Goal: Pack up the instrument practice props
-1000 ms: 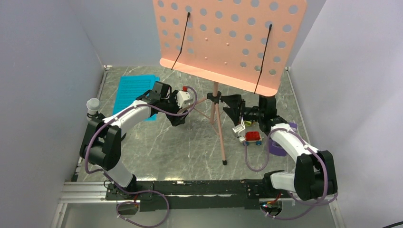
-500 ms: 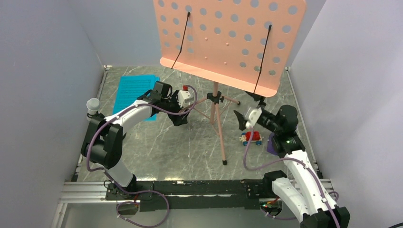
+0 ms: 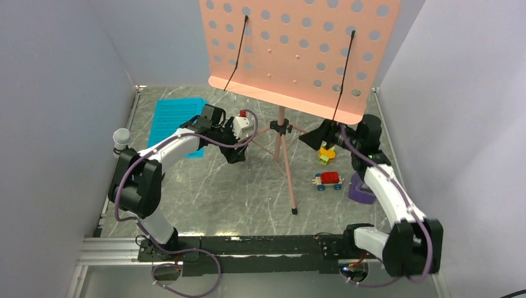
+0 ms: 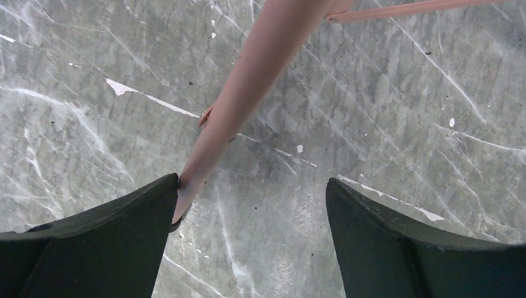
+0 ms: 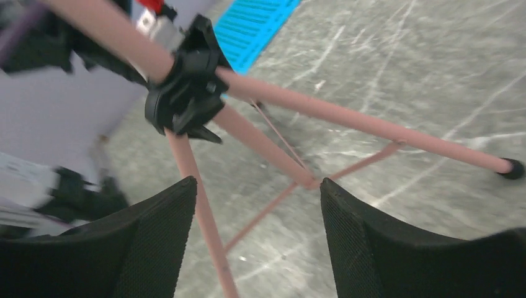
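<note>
The salmon-pink music stand stands mid-table on its tripod, the perforated desk high at the back. My left gripper is open low over the floor, and the stand's left leg ends against the tip of its left finger. My right gripper is open just right of the black tripod hub, with thin legs running between its fingers. Cyan sheet-music pages lie flat at the back left. The purple metronome sits by the right arm.
A red toy car stands right of the stand's pole, with a small yellow toy just behind it. Grey walls close in on the left, right and back. The front tripod leg ends at a black foot.
My right gripper has turned far round at the wrist, staying near the tripod hub. The yellow toy now shows on the floor. The left arm has barely moved.
</note>
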You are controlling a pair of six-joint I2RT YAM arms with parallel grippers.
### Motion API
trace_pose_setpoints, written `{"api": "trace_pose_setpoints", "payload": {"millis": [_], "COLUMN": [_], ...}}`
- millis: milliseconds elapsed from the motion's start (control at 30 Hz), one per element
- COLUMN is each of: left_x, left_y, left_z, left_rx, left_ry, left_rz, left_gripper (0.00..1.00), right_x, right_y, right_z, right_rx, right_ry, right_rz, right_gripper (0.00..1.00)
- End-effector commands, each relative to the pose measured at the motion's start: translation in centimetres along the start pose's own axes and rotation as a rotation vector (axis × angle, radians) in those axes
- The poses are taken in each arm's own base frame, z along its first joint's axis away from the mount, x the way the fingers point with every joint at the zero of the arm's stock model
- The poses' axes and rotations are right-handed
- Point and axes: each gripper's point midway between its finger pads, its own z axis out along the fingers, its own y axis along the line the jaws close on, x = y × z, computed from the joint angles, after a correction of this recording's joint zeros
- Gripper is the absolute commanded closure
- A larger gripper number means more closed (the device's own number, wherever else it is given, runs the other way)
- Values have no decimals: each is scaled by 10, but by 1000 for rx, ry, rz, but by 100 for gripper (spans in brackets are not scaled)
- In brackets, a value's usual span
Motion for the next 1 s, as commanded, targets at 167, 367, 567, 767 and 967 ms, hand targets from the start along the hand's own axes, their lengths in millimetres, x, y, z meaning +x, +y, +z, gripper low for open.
{"api": "trace_pose_setpoints", "payload": {"millis": [167,367,567,767,967], "left_x": [-3,-3,-3,-1,2], "left_y": [-12,-14,-15,-16,-17], "left_z": [-3,-1,-2,-3,-2], "left_rx": [34,36,31,26,32], "left_ry": [13,20,22,24,29], "left_rz": [13,21,29,32,26], "left_gripper": [8,8,8,8,8], "right_x": [-50,-48,-43,-40,-38], "right_y": [32,41,47,42,52], "right_z": [14,22,36,41,43], "right_rx": [-291,-382,-413,-403,-451], "right_ry": [-22,46,102,99,79], "right_rz": [396,421,423,425,341], "right_gripper": [28,32,42,54,63]}}
